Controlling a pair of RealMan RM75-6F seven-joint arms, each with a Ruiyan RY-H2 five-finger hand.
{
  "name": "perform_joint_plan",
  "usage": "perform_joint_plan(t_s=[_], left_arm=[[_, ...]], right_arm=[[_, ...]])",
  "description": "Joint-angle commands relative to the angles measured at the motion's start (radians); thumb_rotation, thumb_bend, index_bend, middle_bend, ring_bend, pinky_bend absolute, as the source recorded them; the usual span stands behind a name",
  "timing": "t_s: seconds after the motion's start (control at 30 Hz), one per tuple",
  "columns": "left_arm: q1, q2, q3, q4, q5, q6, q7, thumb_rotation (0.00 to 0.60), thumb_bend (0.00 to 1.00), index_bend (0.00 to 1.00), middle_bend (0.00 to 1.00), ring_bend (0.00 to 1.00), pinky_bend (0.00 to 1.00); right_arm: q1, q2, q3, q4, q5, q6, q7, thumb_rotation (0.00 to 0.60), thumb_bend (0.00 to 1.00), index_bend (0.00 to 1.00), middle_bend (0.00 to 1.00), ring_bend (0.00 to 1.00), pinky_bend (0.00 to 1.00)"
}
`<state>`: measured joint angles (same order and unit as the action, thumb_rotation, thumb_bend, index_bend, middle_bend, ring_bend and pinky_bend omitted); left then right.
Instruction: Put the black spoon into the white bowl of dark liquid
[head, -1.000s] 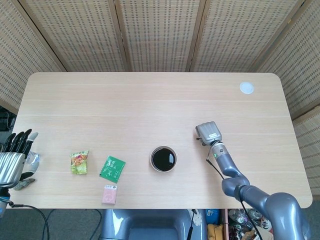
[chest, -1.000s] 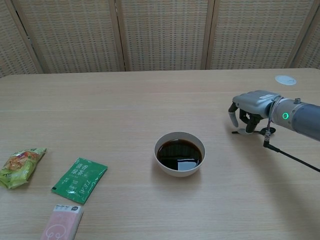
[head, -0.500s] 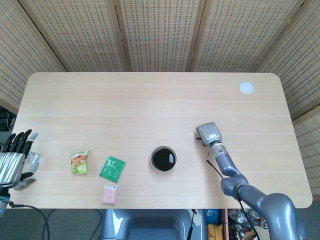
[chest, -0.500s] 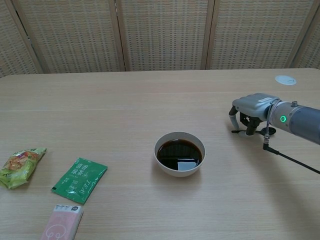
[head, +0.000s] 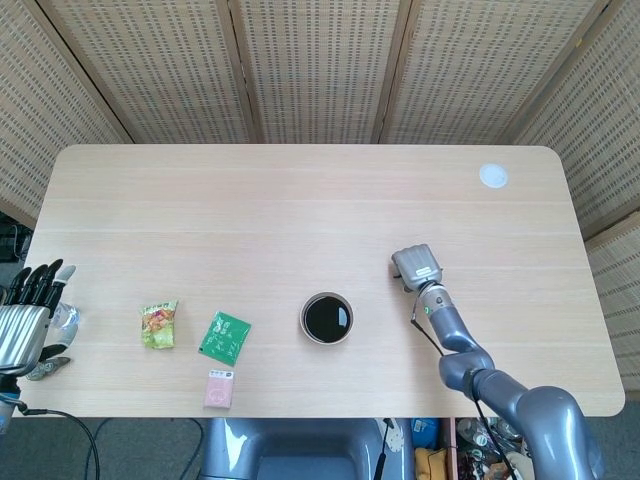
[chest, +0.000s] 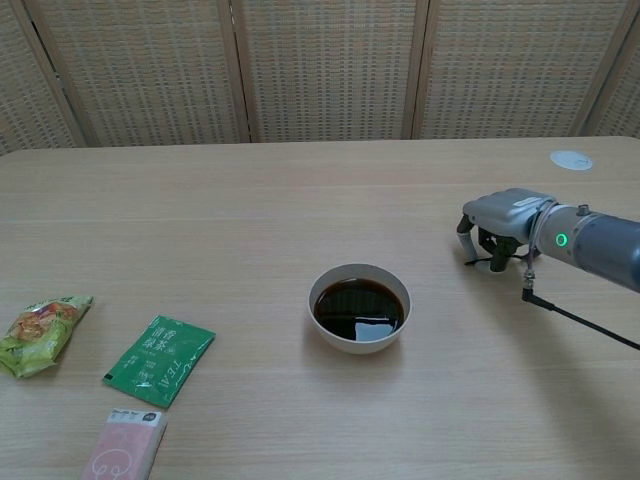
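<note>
Spoon (chest: 500, 263): black, flat on table, right under right hand (chest: 497, 226), long axis approx. left-right
R hand grip: fingers curled down over spoon; contact can't tell
Bowl (chest: 359, 307): to hand's left, nearer robot
L hand (head: 27, 318): fingers apart, holds nothing, far off at table's edge

woven screen panels (head: 320, 70) (folding), pale wooden table (head: 300, 200)

table (head: 300, 210) | white bowl (chest: 359, 308) | green packet (chest: 159, 359) | pink packet (chest: 124, 445) | snack bag (chest: 38, 333)

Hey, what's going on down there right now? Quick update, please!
Right robot hand curled down over black spoon, grip unclear. Left robot hand open at table edge. White bowl waiting, path clear.
</note>
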<state>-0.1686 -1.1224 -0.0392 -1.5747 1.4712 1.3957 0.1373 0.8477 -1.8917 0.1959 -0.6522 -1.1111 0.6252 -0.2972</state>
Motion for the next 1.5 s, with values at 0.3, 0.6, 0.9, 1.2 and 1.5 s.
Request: perform_joint_plan(t_s=[0.3,0.6,0.9,1.2,1.5], left_arm=[[0.004,0.0,0.001,0.005,0.0,0.005,-0.006,0.6,0.36,0.0,0.01,0.0,0.0],[0.005,0.001,0.002,0.003,0.002,0.009,-0.007,0.6,0.36,0.0,0.01,0.0,0.0],[0.01,0.008,0.001,0.0,0.006,0.02,-0.005,0.6,0.36,0.0,0.01,0.0,0.0],[0.009,0.016,0.003,-0.012,0.022,0.028,0.001,0.6,0.36,0.0,0.01,0.0,0.0],[0.017,0.02,0.009,-0.013,0.023,0.033,-0.004,0.6,0.36,0.0,0.01,0.0,0.0]], right_arm=[[-0.006,0.009,0.006,-0.024,0.002,-0.005,0.008,0.6,0.6,0.61,0.91,0.98,1.0],[-0.014,0.051,0.02,-0.088,-0.005,0.012,0.046,0.6,0.65,0.66,0.92,0.98,1.0],[-0.04,0.239,0.077,-0.372,0.006,-0.008,0.189,0.6,0.68,0.68,0.92,0.98,1.0],[-0.096,0.533,0.134,-0.827,-0.031,-0.137,0.48,0.6,0.68,0.69,0.93,0.99,1.0],[-0.116,0.594,0.17,-0.985,-0.122,-0.231,0.744,0.6,0.68,0.69,0.93,0.99,1.0]])
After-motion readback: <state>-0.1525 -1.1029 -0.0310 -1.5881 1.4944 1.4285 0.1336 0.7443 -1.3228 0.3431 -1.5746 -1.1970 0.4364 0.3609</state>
